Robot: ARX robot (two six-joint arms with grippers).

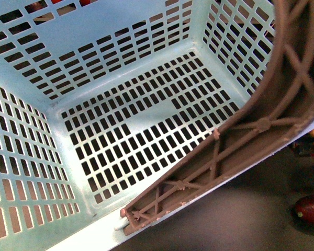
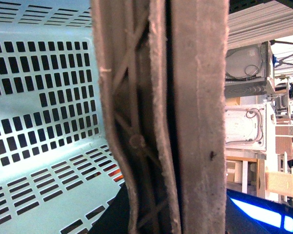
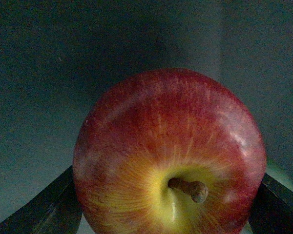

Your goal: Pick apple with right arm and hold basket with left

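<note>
The light teal basket (image 1: 120, 57) fills the front view, tilted, with its slotted floor and walls empty inside. Its brown ribbed handle (image 1: 235, 151) crosses the lower right. In the left wrist view the handle (image 2: 180, 117) runs straight up the middle, with the basket's wall (image 2: 44, 107) beside it; my left gripper is shut on it, its jaws hidden behind the handle. In the right wrist view the red apple (image 3: 168, 156) with a yellow stem dimple fills the frame; my right gripper (image 3: 166, 204) is shut on it, dark fingers (image 3: 44, 209) on both sides.
A dark maroon fruit (image 1: 311, 209) lies on the dark surface at the lower right of the front view, outside the basket. White machines (image 2: 246, 68) and shelves stand beyond the handle in the left wrist view. Around the apple is a plain grey surface.
</note>
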